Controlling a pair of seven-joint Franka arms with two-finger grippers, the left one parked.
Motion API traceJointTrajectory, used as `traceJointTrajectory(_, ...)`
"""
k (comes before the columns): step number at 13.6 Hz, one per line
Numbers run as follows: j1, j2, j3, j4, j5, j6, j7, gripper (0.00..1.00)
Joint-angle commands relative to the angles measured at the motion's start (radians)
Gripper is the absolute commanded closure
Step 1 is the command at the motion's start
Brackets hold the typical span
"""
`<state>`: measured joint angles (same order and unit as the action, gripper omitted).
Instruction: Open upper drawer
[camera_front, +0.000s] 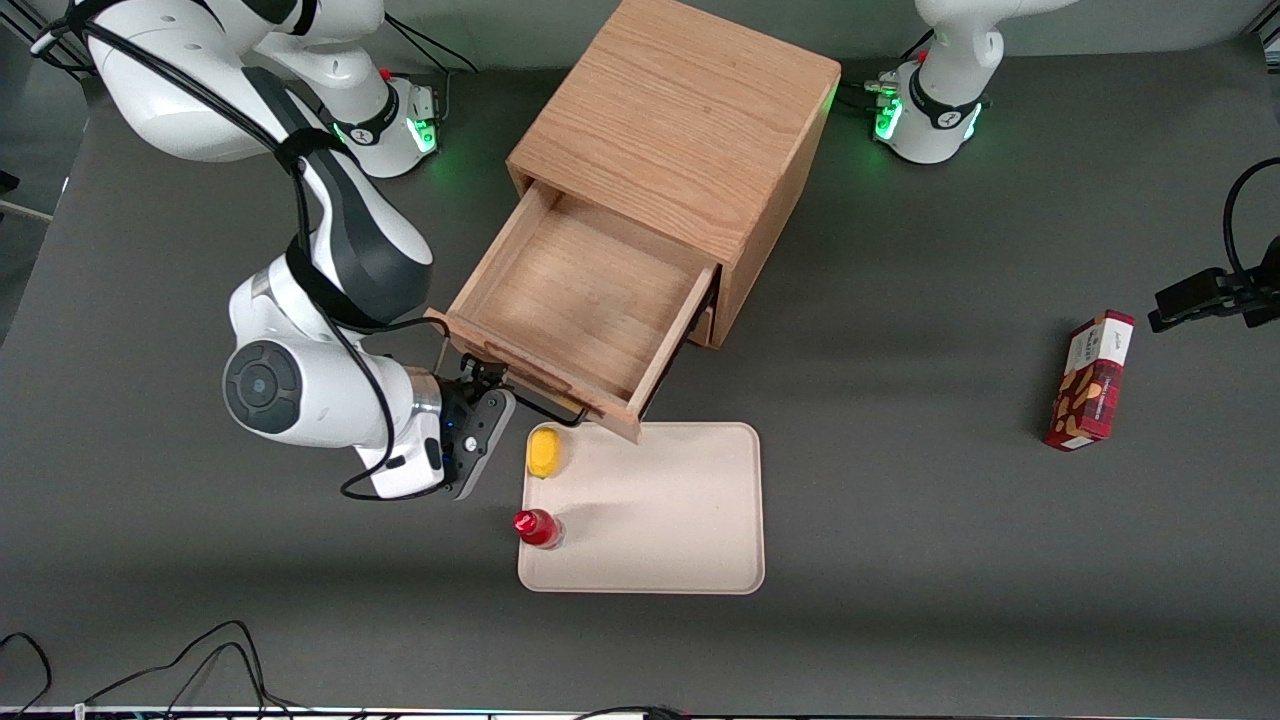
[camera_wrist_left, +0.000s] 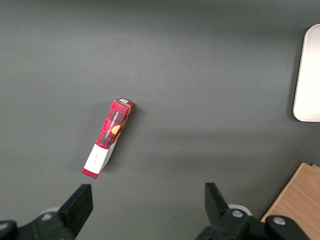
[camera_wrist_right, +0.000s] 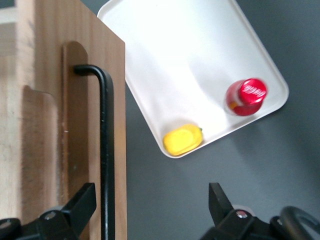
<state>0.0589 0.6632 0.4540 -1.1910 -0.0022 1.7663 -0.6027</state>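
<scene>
The upper drawer (camera_front: 585, 300) of the light oak cabinet (camera_front: 680, 130) stands pulled far out, and its plain wooden tray body is empty. Its black wire handle (camera_front: 545, 410) is on the drawer front, nearest the front camera. It also shows in the right wrist view (camera_wrist_right: 106, 150) against the oak front (camera_wrist_right: 50, 130). My right gripper (camera_front: 482, 398) is at the end of the drawer front toward the working arm. In the wrist view the gripper (camera_wrist_right: 150, 207) is wide open. The handle bar lies between the fingers, close beside one finger (camera_wrist_right: 82, 204), and is not gripped.
A cream tray (camera_front: 660, 520) lies just in front of the open drawer, holding a yellow item (camera_front: 543, 452) and a red-capped bottle (camera_front: 537, 528). Both show in the wrist view, the yellow item (camera_wrist_right: 183, 139) and the bottle (camera_wrist_right: 246, 96). A red box (camera_front: 1090, 380) lies toward the parked arm's end.
</scene>
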Motion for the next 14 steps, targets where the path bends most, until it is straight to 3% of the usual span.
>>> traceJointTrajectory(1, 0.010, 0.035, 0.000, 0.086, -0.025, -0.002, -0.095, 0.00)
traceJointTrajectory(6, -0.017, -0.057, -0.009, 0.096, -0.024, -0.083, -0.088, 0.00)
traceJointTrajectory(10, -0.013, -0.273, -0.130, 0.071, -0.038, -0.194, -0.072, 0.00)
traceJointTrajectory(14, -0.024, -0.440, -0.147, 0.070, -0.041, -0.333, 0.401, 0.00)
